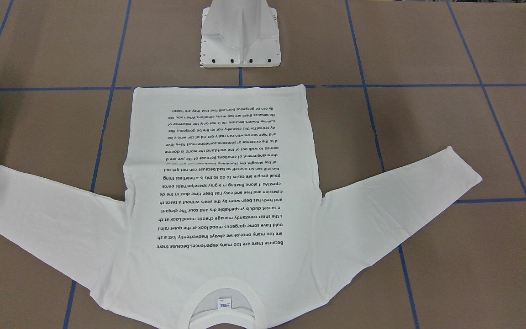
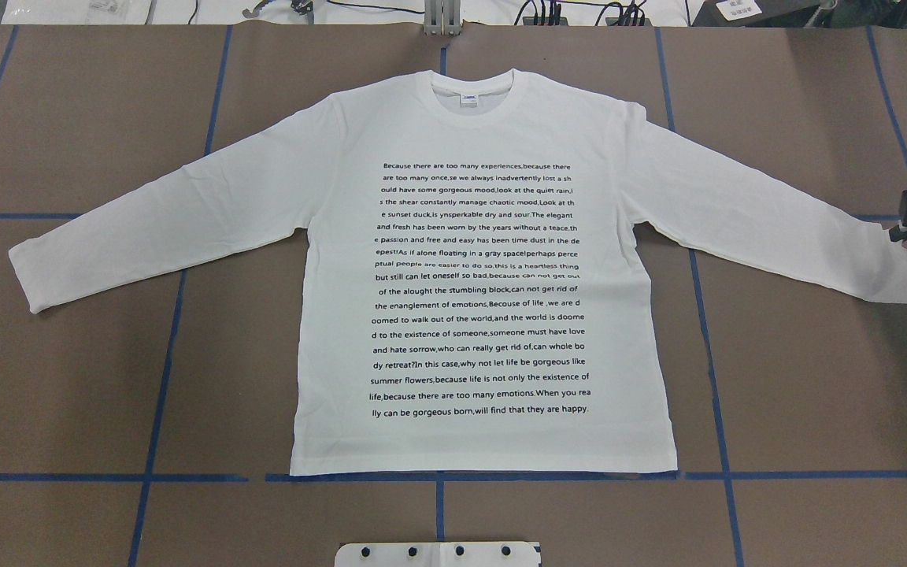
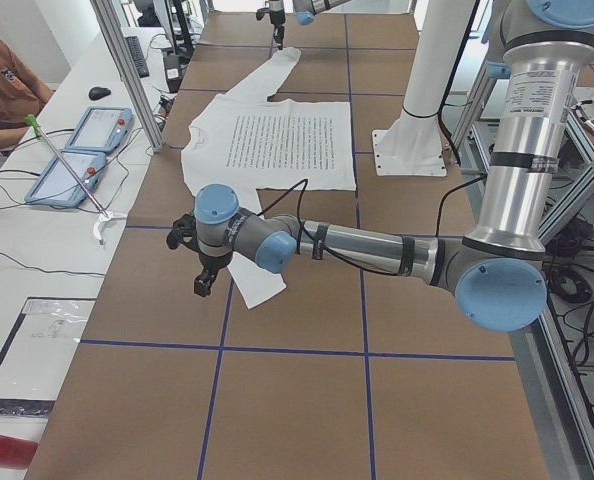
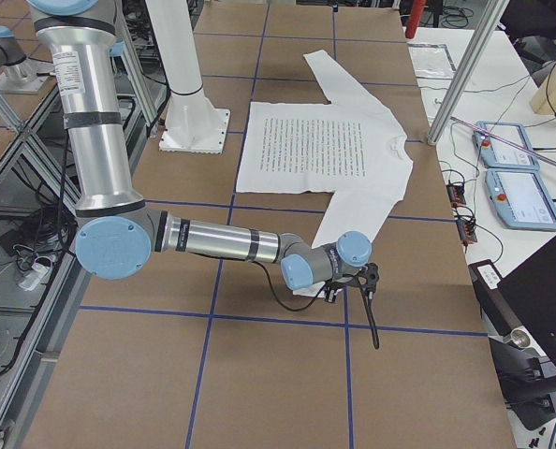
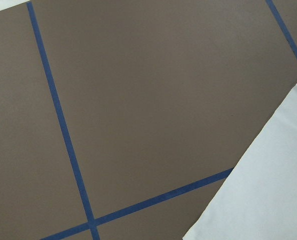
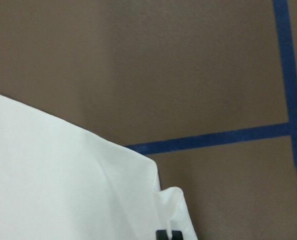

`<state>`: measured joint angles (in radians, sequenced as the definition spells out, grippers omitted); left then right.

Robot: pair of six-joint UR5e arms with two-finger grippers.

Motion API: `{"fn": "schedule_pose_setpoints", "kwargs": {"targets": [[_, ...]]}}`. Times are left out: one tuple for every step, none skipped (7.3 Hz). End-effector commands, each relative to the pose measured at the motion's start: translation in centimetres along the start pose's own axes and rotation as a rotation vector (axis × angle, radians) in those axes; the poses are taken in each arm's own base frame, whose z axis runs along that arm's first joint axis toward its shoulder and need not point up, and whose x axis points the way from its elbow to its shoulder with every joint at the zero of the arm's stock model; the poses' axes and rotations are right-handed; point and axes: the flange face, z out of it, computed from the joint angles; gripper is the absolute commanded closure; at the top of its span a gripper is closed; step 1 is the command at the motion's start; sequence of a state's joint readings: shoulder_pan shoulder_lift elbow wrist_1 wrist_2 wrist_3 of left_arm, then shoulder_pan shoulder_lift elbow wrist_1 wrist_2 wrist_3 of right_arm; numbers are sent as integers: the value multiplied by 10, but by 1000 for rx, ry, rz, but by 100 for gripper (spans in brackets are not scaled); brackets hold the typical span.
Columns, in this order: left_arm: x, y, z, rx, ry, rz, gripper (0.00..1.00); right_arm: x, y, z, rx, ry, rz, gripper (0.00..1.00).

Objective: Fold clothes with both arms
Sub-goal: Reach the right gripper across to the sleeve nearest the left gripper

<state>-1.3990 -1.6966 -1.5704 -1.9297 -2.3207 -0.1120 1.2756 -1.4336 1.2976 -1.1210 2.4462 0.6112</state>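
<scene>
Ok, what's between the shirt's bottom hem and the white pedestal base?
Nothing but bare brown table and blue tape lines, per the overhead exterior view. The T-shirt's hem runs along one tape line, clear of the pedestal.

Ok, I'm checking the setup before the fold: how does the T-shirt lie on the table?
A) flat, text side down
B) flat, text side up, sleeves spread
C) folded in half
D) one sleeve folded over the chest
B: the overhead view shows the T-shirt flat, its lines of black text facing up and both sleeves stretched out sideways.
</scene>
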Motion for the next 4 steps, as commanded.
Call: {"fn": "schedule_pose_setpoints", "kwargs": {"targets": [[0, 0, 0, 0, 0, -4, 0, -93, 6, -27, 31, -71, 66, 100], [0, 0, 0, 0, 0, -4, 0, -166, 1, -24, 23, -101, 121, 100], [1, -1, 0, 1, 0, -2, 0, -248, -2, -11, 7, -119, 174, 100], [1, -1, -1, 1, 0, 3, 0, -322, -4, -9, 20, -136, 233, 100]]}}
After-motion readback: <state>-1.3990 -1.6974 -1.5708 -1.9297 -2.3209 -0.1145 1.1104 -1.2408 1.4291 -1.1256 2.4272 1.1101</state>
